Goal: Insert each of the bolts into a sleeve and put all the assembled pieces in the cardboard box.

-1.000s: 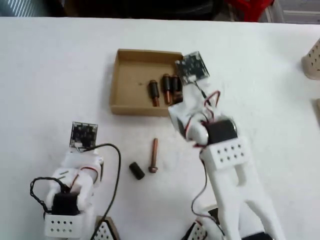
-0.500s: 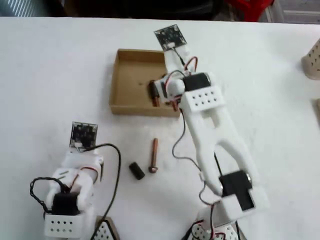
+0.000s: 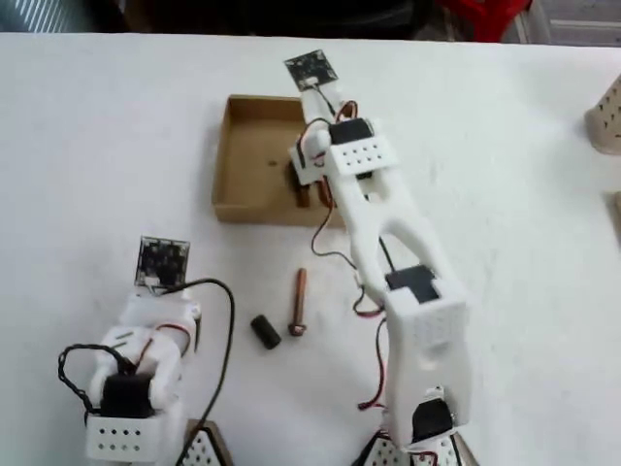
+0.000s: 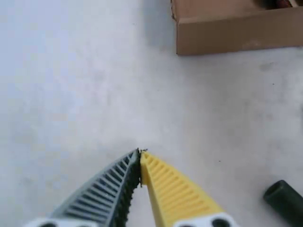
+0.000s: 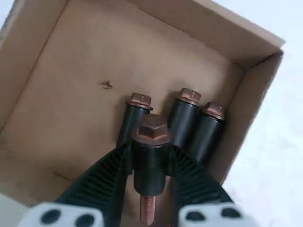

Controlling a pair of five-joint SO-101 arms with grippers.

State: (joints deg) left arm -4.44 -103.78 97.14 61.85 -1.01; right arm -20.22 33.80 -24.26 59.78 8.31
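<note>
My right gripper (image 5: 148,158) is shut on an assembled piece (image 5: 149,165), a copper bolt in a black sleeve, held above the cardboard box (image 5: 61,85). Three assembled pieces (image 5: 185,118) lie side by side on the box floor beneath it. In the high view the right arm stretches over the box (image 3: 247,146). A loose copper bolt (image 3: 299,301) and a loose black sleeve (image 3: 265,331) lie on the table in front of the box. My left gripper (image 4: 140,153) is shut and empty, low over the table, with the loose sleeve (image 4: 284,198) off to one side.
The left arm (image 3: 141,359) sits at the front left of the white table. A beige perforated block (image 3: 606,116) stands at the right edge. Small perforated stands (image 3: 204,449) sit at the front edge. The box corner (image 4: 227,33) lies ahead of the left gripper.
The right arm has stretched out and swung left, over the box, with the assembled piece in its gripper. The left arm, loose bolt and loose sleeve have not moved.
</note>
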